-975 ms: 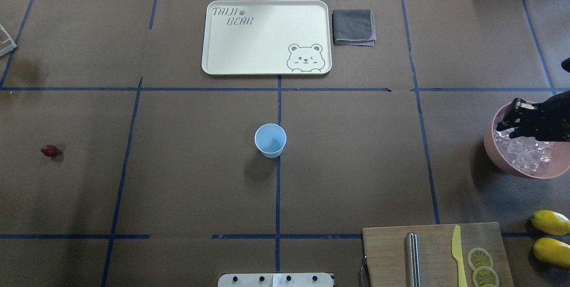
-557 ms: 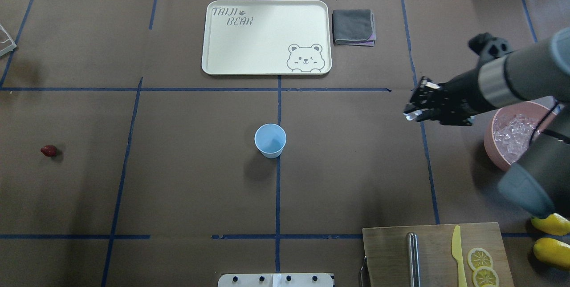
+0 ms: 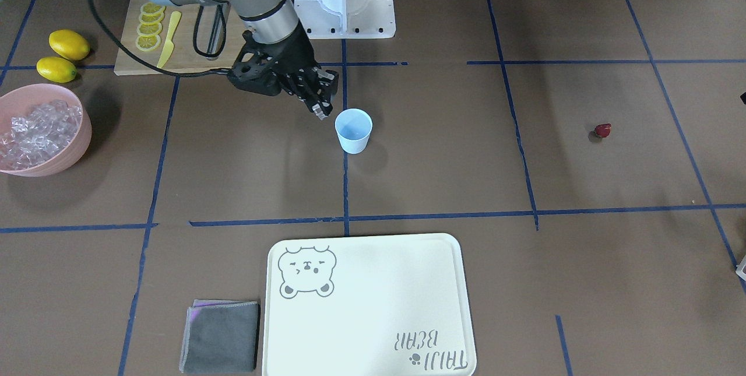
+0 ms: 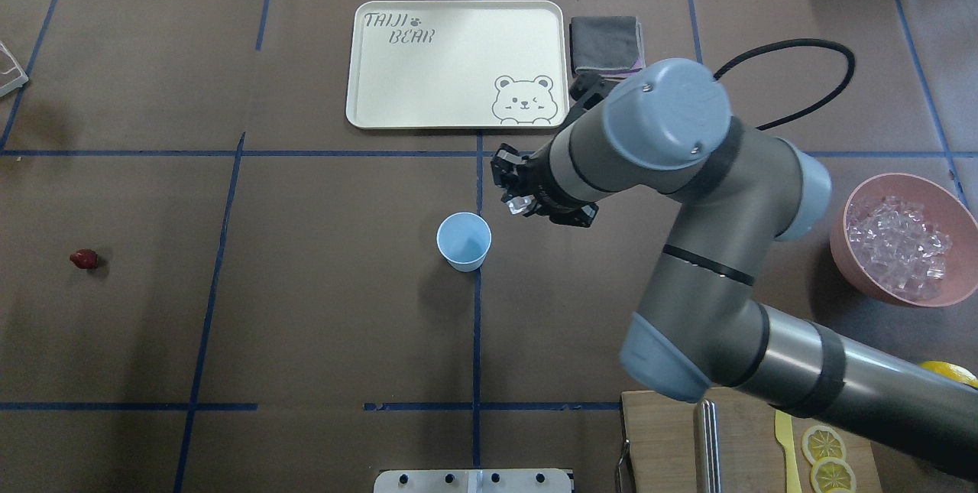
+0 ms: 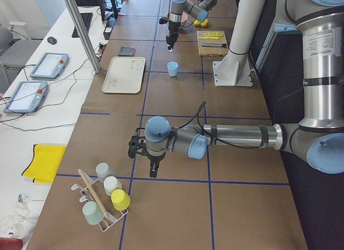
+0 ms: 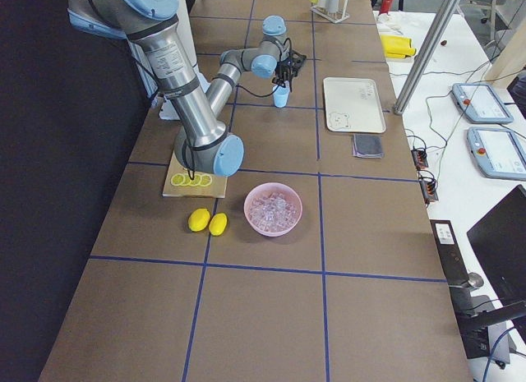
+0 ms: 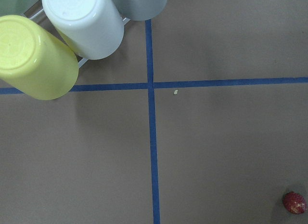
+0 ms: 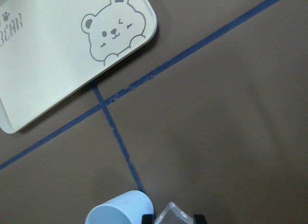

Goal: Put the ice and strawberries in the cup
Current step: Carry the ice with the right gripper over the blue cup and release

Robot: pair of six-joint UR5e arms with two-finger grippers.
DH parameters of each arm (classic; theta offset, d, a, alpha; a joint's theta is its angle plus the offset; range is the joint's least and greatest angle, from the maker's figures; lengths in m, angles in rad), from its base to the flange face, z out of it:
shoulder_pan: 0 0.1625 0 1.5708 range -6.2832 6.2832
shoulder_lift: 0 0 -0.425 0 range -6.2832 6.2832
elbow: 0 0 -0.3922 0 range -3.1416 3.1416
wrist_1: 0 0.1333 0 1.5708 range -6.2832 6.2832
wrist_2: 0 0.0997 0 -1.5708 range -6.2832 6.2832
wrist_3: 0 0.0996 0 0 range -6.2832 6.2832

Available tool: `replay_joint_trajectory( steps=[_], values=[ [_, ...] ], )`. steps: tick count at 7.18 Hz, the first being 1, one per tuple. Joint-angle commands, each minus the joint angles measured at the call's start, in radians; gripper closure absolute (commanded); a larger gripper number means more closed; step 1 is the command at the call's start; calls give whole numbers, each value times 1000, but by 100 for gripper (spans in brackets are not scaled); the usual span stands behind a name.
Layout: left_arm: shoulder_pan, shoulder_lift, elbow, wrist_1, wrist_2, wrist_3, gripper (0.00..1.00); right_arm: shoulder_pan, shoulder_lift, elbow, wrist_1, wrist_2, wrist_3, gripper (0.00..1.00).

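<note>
Clear as glass: found ice cube (image 8: 174, 214) clamped between jaws of right gripper (image 4: 519, 201), raised off table just beside rim of cup (image 4: 464, 240), on cup's right as robot has it, not over mouth. Recorded cup upright on central tape line. Logged strawberry (image 4: 84, 258) lying on brown paper, well apart from cup, far out on robot's left. Noted remaining ice (image 4: 898, 244) heaped in pink bowl (image 4: 879, 290) on table's right side. Saw left gripper (image 5: 153, 170) only in left-end side view, pointing down near rack of upturned cups (image 5: 107, 201); could not tell whether jaws apart or together. Caught strawberry again at lower right corner of left wrist view.
</note>
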Motion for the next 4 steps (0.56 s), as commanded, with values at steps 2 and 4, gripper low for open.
replay_joint_trajectory(
  steps=[2,4],
  values=[
    [4,-1,2,1,0,-5,0,-67,35,-53,-5,-55,8,79],
    [5,-1,0,0,0,-35,0,-75,44,-76,-4,-70,8,51]
  ],
)
